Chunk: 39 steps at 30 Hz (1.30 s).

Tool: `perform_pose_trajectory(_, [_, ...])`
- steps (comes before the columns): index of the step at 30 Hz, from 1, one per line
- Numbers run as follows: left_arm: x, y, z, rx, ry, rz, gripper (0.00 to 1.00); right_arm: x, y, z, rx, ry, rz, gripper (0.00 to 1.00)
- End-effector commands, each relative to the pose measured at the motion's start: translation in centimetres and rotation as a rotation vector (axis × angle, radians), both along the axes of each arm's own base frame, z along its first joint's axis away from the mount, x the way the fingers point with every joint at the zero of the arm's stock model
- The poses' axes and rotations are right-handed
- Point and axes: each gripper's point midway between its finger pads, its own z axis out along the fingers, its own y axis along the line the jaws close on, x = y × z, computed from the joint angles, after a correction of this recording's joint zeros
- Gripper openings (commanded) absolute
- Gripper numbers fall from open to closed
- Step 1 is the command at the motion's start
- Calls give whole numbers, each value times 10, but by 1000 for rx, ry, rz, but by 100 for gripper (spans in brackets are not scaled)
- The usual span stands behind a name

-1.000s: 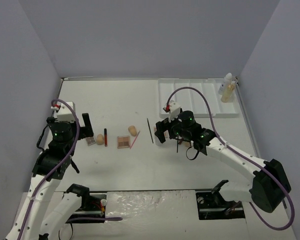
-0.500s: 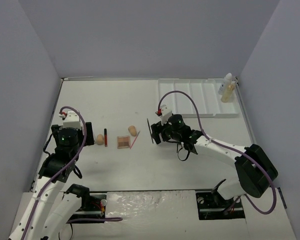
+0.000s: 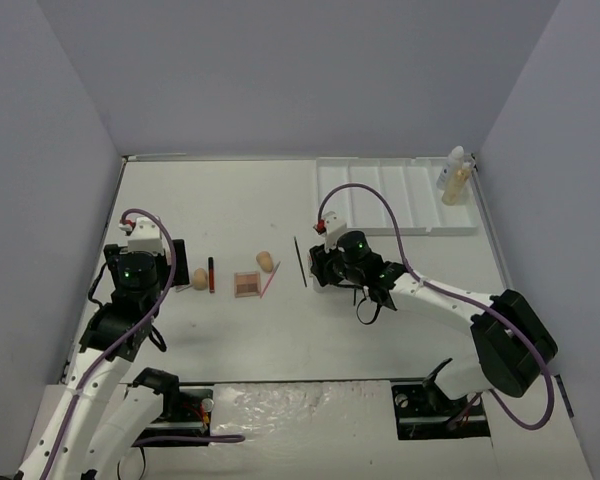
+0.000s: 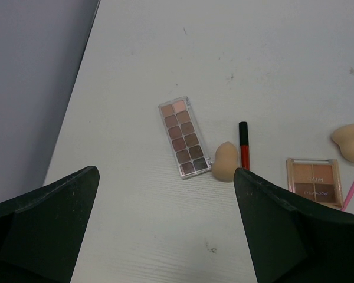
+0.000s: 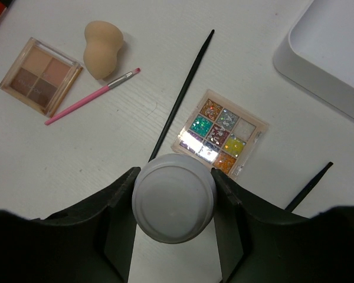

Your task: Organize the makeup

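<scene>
My right gripper [image 5: 174, 187] is shut on a white bottle [image 5: 174, 206], seen cap-on, both fingers pressing its sides. Just beyond it lie a glitter palette [image 5: 221, 132], two black pencils [image 5: 183, 97] [image 5: 310, 186], a pink brush [image 5: 91, 97], a peach sponge [image 5: 102, 50] and a four-pan palette [image 5: 40, 75]. My left gripper [image 4: 165, 236] hangs open over bare table, short of a long eyeshadow palette [image 4: 184, 137], a second sponge [image 4: 225, 161] and a red-black lipstick [image 4: 243, 144]. From above, the right gripper [image 3: 325, 262] is mid-table and the left gripper [image 3: 175, 258] at the left.
The white divided tray [image 3: 400, 230] sits at the back right, with a white and an amber bottle [image 3: 456, 175] standing in its far right corner. Grey walls close in the table on the left, back and right. The tray's corner [image 5: 324, 59] shows near my right gripper.
The right gripper has come down over the white bottle and closed its fingers onto it. The left arm has lowered slightly, jaws still wide.
</scene>
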Motion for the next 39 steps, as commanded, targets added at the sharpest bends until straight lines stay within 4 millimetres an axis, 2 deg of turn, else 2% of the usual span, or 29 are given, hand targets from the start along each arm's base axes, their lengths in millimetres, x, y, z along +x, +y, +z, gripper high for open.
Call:
perform_pose_trajectory(1, [19, -2, 32, -12, -114, 8, 97, 22, 5, 94, 120, -202, -50, 0])
perform_pose_trajectory(3, [23, -3, 35, -12, -126, 6, 97, 35, -11, 132, 136, -284, -131, 0])
perform_pose_trajectory(4, [27, -4, 36, -13, -131, 4, 97, 41, -21, 143, 134, -304, -171, 0])
perform_pose_trajectory(7, [33, -8, 33, -17, -125, -8, 97, 66, -63, 173, 151, -344, -329, 0])
perform_pose_trajectory(9, [34, -10, 29, -19, -115, -15, 97, 85, -101, 181, 140, -360, -471, 0])
perform_pose_trajectory(10, [35, -10, 28, -18, -111, -16, 97, 92, -124, 183, 122, -373, -556, 0])
perform_pose_trajectory(12, [33, -7, 27, -10, -103, -3, 97, 102, -155, 183, 100, -381, -664, 0])
perform_pose_trajectory(16, [31, -6, 22, 7, -81, -1, 97, 123, -234, 173, 126, -368, -875, 0])
perform_pose_trajectory(22, [31, -8, 24, 10, -90, -13, 97, 149, -306, 164, 89, -400, -1029, 0])
perform_pose_trajectory(23, [31, -9, 23, 13, -85, -20, 97, 154, -326, 160, 80, -402, -1068, 0])
perform_pose_trajectory(27, [32, -13, 23, 13, -84, -35, 97, 169, -356, 155, 61, -415, -1111, 0])
perform_pose_trajectory(31, [33, -14, 21, 18, -77, -35, 97, 185, -379, 135, 56, -411, -1121, 0])
perform_pose_trajectory(34, [35, -15, 19, 19, -70, -40, 97, 192, -387, 136, 63, -427, -1118, 0])
perform_pose_trajectory(39, [38, -15, 15, 31, -55, -41, 97, 208, -395, 122, 51, -412, -1107, 0])
